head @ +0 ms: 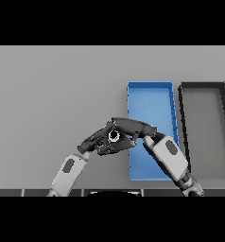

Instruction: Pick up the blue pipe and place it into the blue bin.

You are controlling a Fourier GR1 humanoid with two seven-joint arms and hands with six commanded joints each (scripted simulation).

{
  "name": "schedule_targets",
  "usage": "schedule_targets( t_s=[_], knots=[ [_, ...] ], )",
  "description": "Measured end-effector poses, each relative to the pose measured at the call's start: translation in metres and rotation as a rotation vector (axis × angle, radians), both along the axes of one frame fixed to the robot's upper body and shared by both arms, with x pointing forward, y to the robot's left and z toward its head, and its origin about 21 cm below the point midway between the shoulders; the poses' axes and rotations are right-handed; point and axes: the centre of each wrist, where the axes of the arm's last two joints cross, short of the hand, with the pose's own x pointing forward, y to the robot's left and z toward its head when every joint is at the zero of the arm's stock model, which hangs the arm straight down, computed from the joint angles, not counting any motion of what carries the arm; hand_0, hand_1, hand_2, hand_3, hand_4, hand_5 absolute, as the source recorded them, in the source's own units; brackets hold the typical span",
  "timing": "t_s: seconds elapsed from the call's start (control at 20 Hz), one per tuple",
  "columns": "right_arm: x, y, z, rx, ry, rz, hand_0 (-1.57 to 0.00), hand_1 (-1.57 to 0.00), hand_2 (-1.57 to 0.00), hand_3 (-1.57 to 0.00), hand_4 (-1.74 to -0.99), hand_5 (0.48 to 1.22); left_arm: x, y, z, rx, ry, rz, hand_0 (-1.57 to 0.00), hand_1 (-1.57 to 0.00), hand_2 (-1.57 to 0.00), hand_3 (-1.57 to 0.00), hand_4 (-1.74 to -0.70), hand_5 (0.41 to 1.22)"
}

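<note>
Both hands meet just left of the shallow blue plastic bin (150, 97). I cannot tell whether my right hand (131, 128) or left hand (98, 140) has its fingers round anything; I judge I should confirm hold before carrying over its rim.

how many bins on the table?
2. The blue bin sits right of centre, partly under the right hand. The black bin sits beside it, further right. No others show.

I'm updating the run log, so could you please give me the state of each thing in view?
blue bin: open-topped, nothing visibly resting inside.
black bin: open-topped, nothing inside.
right hand: at the blue bin's left edge, fingers curled.
left hand: touching the right hand.
blue pipe: seen end-on between the two hands.
</note>
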Motion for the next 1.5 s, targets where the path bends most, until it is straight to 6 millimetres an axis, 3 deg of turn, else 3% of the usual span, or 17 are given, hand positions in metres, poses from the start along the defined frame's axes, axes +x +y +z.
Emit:
schedule_targets(
  t_s=[0.1, 0.25, 0.35, 0.5, 0.65, 0.8, 0.95, 1.15, 1.3, 1.5],
  knots=[
    [-0.004, 0.003, 0.001, -0.017, 0.012, -0.011, -1.57, -1.57, -1.57, -1.56, -1.739, 1.214, -0.002, -0.001, -0.001, 0.016, -0.017, -0.023, -0.38, -0.35, -0.34, -0.3, -1.08, 1.029],
    [-0.001, 0.002, 0.002, 0.006, -0.01, -0.022, -1.57, -1.57, -1.57, -1.57, -1.74, 1.218, 0.001, 0.001, -0.002, 0.071, 0.052, 0.034, -0.2, -0.18, -0.17, -0.16, -1.0, 0.77],
    [-0.003, 0.001, 0.001, 0.021, -0.013, -0.015, -1.57, -1.57, -1.57, -1.57, -1.74, 1.219, 0.003, 0.004, 0.0, 0.069, 0.066, 0.036, -0.12, -0.11, -0.11, -0.1, -0.97, 0.647],
    [-0.002, 0.001, 0.002, 0.027, 0.006, -0.01, -1.57, -1.57, -1.57, -1.57, -1.741, 1.22, 0.001, 0.002, -0.006, 0.075, 0.098, 0.051, -0.06, -0.06, -0.06, -0.05, -0.96, 0.538],
    [0.001, -0.002, 0.004, 0.058, 0.059, -0.005, -1.57, -1.57, -1.57, -1.57, -1.741, 1.22, 0.0, 0.002, -0.007, 0.084, 0.086, 0.06, -0.03, -0.03, -0.03, -0.03, -0.93, 0.484],
    [0.006, -0.004, 0.02, 0.07, 0.132, -0.009, -1.57, -1.57, -1.57, -1.57, -1.741, 1.221, 0.002, 0.004, -0.008, 0.105, 0.098, 0.075, -0.02, -0.01, -0.01, -0.01, -0.91, 0.47],
    [0.008, -0.006, 0.058, 0.128, 0.159, 0.023, -1.57, -1.57, -1.57, -1.57, -1.741, 1.221, -0.001, 0.007, -0.009, 0.099, 0.102, 0.071, -0.01, -0.01, -0.01, -0.01, -0.91, 0.45],
    [0.026, -0.015, 0.11, 0.245, 0.118, 0.074, -1.57, -1.57, -1.57, -1.57, -1.741, 1.221, 0.001, 0.0, -0.006, 0.119, 0.122, 0.06, 0.0, 0.0, 0.0, 0.0, -0.91, 0.435],
    [0.048, -0.029, 0.145, 0.328, 0.069, -0.105, -1.57, -1.57, -1.57, -1.57, -1.741, 1.221, -0.001, 0.001, -0.009, 0.146, 0.135, 0.069, 0.0, 0.0, 0.0, 0.0, -0.9, 0.43],
    [0.082, -0.059, 0.158, 0.329, 0.086, -0.314, -1.57, -1.57, -1.57, -1.57, -1.741, 1.221, 0.002, 0.007, -0.004, 0.133, 0.113, 0.073, 0.0, 0.0, 0.0, 0.0, -0.89, 0.415]
  ],
)
